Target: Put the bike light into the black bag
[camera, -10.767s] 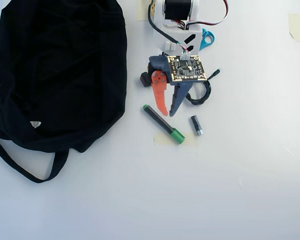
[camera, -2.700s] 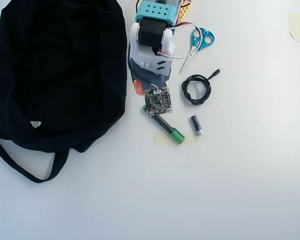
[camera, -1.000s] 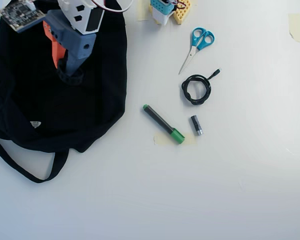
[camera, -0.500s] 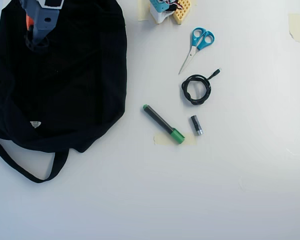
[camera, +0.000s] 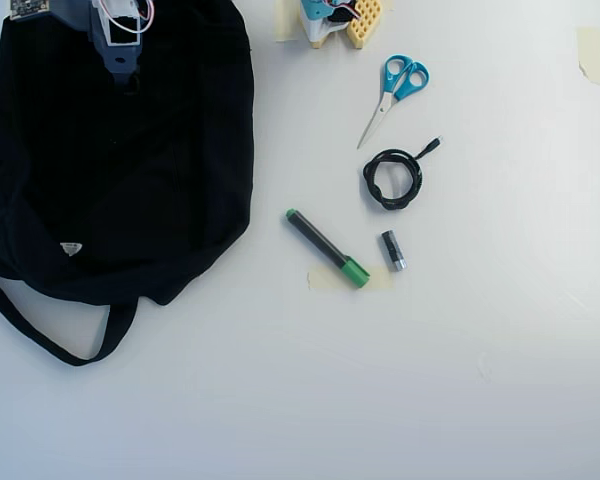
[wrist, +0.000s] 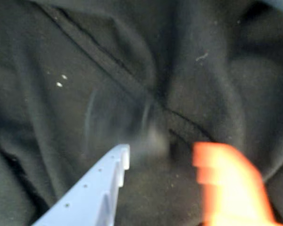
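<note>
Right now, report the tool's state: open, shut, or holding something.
Tool: open over the black bag, the blue finger and the orange finger set apart, nothing clearly held between them; the bike light is not identifiable in the blur.

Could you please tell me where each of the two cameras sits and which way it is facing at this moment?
Wrist view: rides on the arm, looking closely down at folds of the black bag; the gripper enters from below, its blue and orange fingers apart.
Overhead view: fixed above, looking straight down at the table, with scissors, cable, marker; the arm shows at top left.
Shared: both show the black bag and part of the arm.
</note>
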Tool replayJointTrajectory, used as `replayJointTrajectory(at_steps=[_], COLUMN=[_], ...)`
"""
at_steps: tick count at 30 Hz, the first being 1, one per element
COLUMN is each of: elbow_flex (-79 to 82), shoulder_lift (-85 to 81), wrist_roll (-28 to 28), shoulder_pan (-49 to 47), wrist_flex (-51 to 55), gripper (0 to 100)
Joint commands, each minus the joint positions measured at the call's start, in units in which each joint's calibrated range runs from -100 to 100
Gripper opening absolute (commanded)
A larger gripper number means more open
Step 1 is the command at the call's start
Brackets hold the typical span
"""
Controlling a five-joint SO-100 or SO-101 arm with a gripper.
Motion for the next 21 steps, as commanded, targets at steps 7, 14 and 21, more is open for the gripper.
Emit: replayJointTrajectory(at_steps=[7, 14, 21], elbow_flex=[-4.5, -4.2, 0.3], shoulder_lift=[-19.6, -34.1, -35.5], wrist_roll=[0.8, 0.7, 1.1], shoulder_pan=[-19.0, -44.1, -48.3], wrist_flex=[4.7, 4.5, 9.6], gripper=[32, 2, 2])
